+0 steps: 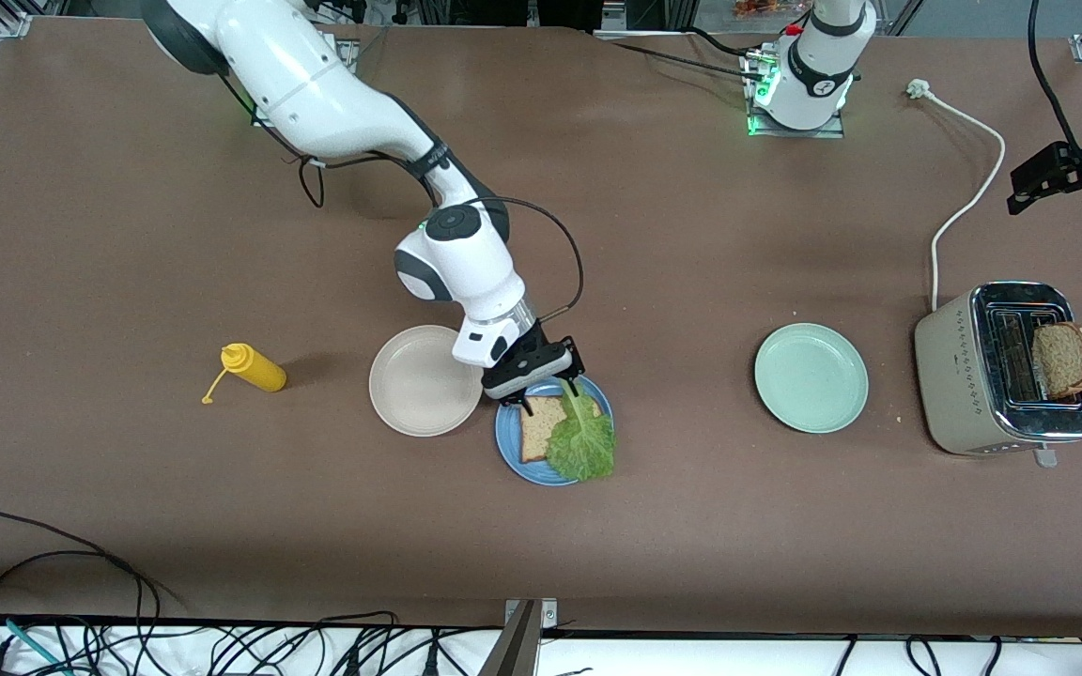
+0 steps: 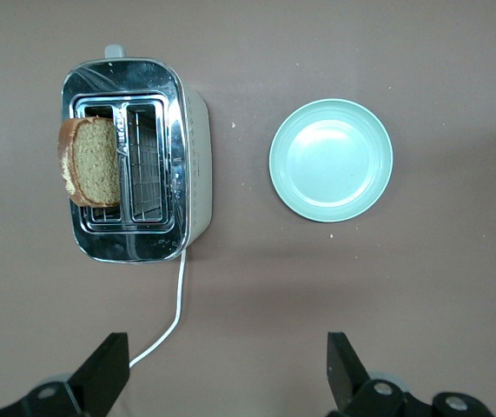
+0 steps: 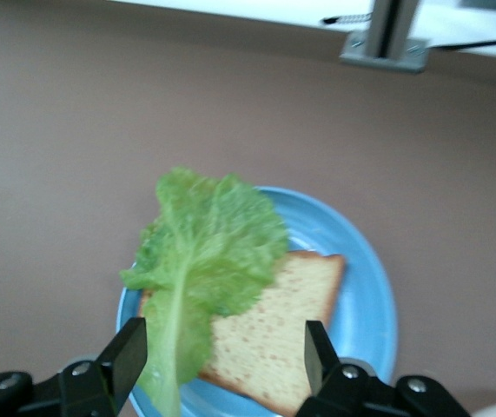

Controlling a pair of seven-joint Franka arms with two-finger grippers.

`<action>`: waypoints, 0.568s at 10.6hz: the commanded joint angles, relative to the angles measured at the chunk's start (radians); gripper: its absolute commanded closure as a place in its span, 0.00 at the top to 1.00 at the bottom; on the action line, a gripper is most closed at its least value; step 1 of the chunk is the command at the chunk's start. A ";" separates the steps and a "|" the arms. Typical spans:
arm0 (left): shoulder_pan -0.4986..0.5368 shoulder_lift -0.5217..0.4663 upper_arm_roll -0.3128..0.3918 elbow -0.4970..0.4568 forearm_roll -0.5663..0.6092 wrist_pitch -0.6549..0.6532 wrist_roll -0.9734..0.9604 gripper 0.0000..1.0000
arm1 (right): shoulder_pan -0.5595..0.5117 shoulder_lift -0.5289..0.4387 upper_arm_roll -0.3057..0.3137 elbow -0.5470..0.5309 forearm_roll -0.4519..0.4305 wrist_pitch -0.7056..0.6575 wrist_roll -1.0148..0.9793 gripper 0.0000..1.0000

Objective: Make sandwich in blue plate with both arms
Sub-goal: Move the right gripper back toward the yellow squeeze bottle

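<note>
Front view: right gripper [image 1: 550, 387] hovers low over blue plate [image 1: 554, 429], fingers spread, nothing held. Lettuce [image 1: 581, 439] lies on bread slice [image 1: 539, 427] in plate, leaf overhanging rim toward front camera. Left gripper [image 1: 1041, 180] waits above toaster [image 1: 1001, 368]; second slice [image 1: 1063, 359] sticks out of slot.

Left wrist view: fingers [image 2: 102, 372] apart, empty, toaster and mint plate [image 2: 331, 159] below.

Right wrist view: fingers [image 3: 126, 354] released, straddling lettuce stem. Judgement: lift right arm straight up without dragging leaf; left should pinch toast by crust, pull vertically.
</note>
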State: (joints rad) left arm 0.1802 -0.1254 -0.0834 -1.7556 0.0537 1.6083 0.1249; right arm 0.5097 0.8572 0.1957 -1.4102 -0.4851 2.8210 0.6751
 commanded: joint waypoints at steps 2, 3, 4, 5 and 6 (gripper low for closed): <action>0.010 0.010 -0.004 0.024 -0.026 -0.004 0.001 1.00 | -0.022 -0.239 0.008 -0.047 0.126 -0.425 -0.110 0.83; 0.010 0.010 -0.004 0.024 -0.026 -0.004 0.001 1.00 | -0.046 -0.285 0.007 -0.049 0.217 -0.508 -0.221 0.83; 0.010 0.010 -0.004 0.024 -0.026 -0.004 0.001 1.00 | -0.077 -0.329 0.004 -0.050 0.287 -0.602 -0.330 0.82; 0.010 0.010 -0.004 0.024 -0.026 -0.004 0.001 1.00 | -0.108 -0.373 0.004 -0.056 0.313 -0.686 -0.404 0.82; 0.010 0.010 -0.004 0.024 -0.026 -0.004 0.001 1.00 | -0.149 -0.418 0.002 -0.078 0.316 -0.739 -0.472 0.82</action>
State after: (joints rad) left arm 0.1808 -0.1240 -0.0833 -1.7542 0.0536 1.6085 0.1249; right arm 0.4408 0.5549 0.1924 -1.4138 -0.2171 2.1968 0.3567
